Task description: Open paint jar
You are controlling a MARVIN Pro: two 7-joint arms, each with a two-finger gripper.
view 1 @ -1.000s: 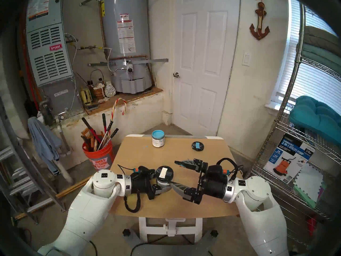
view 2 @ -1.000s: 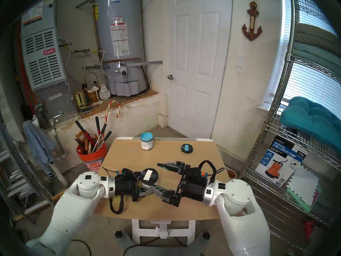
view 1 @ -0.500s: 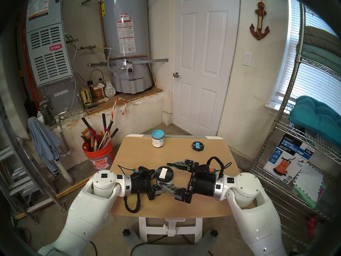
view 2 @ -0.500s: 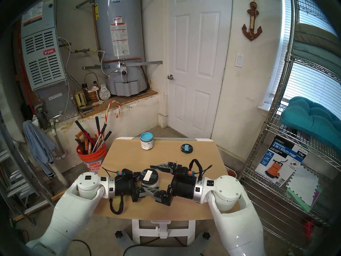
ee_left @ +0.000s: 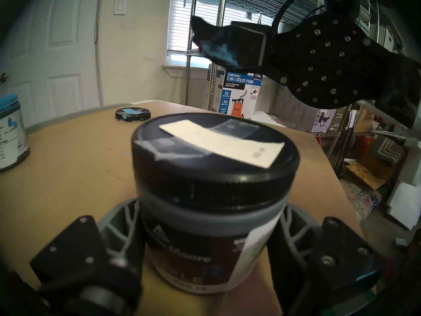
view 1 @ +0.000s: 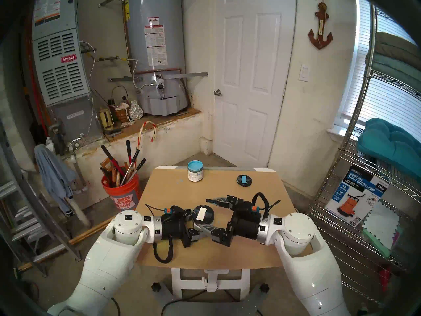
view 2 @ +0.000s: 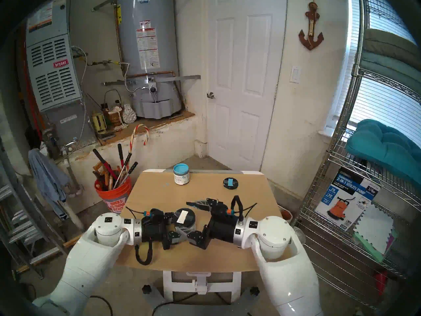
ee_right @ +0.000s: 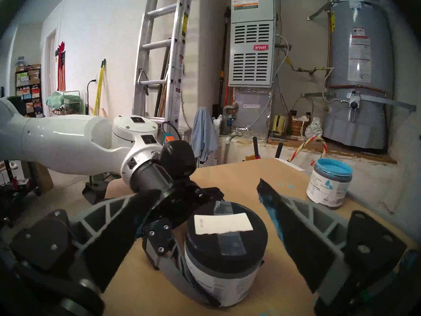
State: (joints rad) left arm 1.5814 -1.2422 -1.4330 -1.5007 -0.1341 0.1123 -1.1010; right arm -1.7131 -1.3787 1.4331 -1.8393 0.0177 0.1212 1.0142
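Two grippers shared the work over the tan table (view 1: 173, 190), and each seemed to have its own part in it. The left gripper (ee_left: 208, 247) was clamped on the body of the paint jar (ee_left: 205, 251), its grey fingers (ee_left: 118, 224) pressed to the labelled wall below the lid, so that the jar stood upright near the table's front edge and probably could not spin when the top was turned. That low grip left the black lid (ee_right: 227, 231), marked with a strip of white tape (ee_right: 222, 223), wholly free. The right gripper (ee_right: 198, 219) came in from the opposite side at lid height with its fingers spread wide, one on either side of the lid and neither touching it; in the right wrist view the gaps on both sides were plain. Such a wide stance looked meant to straddle the lid before closing on its ribbed rim. The lid sat fully on, so the unscrewing had not begun. At the far edge of the table, well apart from all this, stood an open jar of light-blue paint (view 1: 195, 173) and, to its right, a loose black lid with blue tape (view 1: 244, 180), both clear of the arms' reach and unlikely to be knocked.
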